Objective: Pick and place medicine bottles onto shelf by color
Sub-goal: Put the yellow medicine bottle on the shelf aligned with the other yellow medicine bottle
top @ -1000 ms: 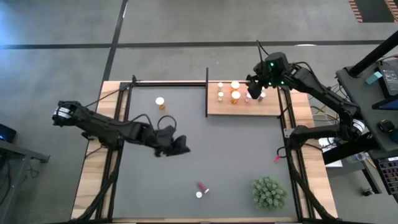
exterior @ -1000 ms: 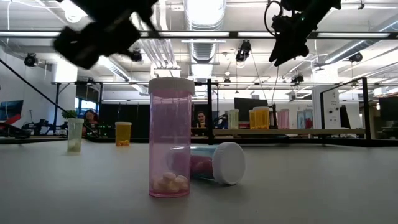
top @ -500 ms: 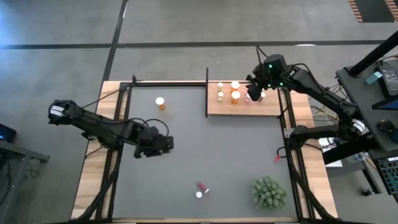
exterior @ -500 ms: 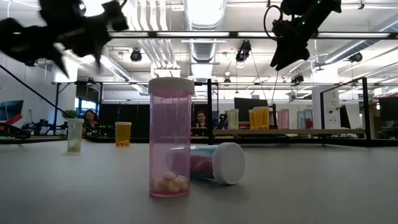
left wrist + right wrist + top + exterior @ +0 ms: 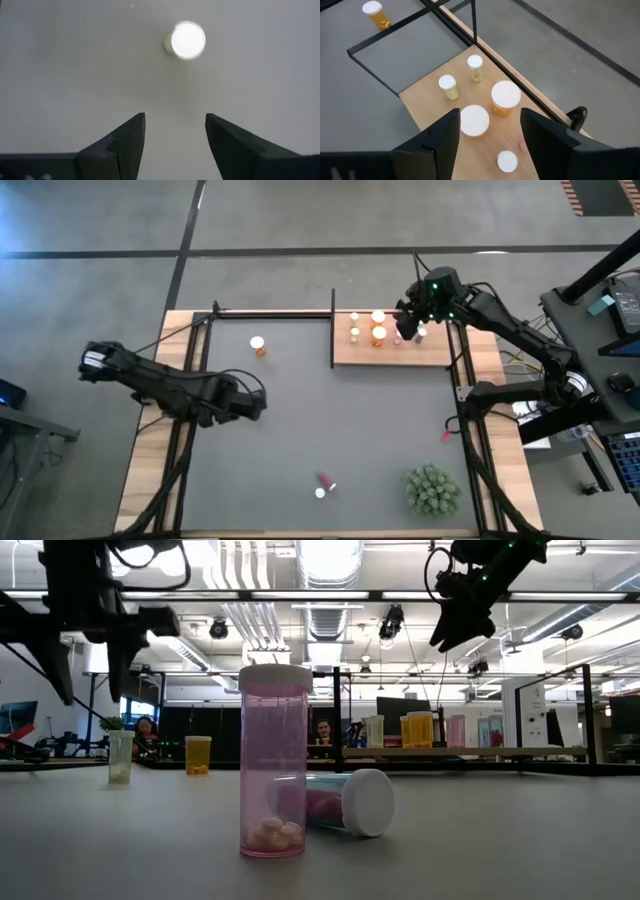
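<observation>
My left gripper hangs open over the mat's left half, fingers pointing down. A pale green medicine bottle with a white cap stands upright on the mat just beyond its fingertips, untouched. My right gripper hovers open above the shelf at the far right. On the shelf stand two small pale green bottles, two orange ones and a small pink one. An orange bottle stands alone on the mat. Near the front, a pink bottle stands upright beside another lying on its side.
A green spiky plant sits at the mat's near right corner. Thin black frame posts edge the shelf and the mat's far side. The dark mat's middle holds nothing. People sit in the room behind the table.
My left gripper has drawn back toward the table's left edge and sunk a little. It has tipped from a slant to pointing down.
</observation>
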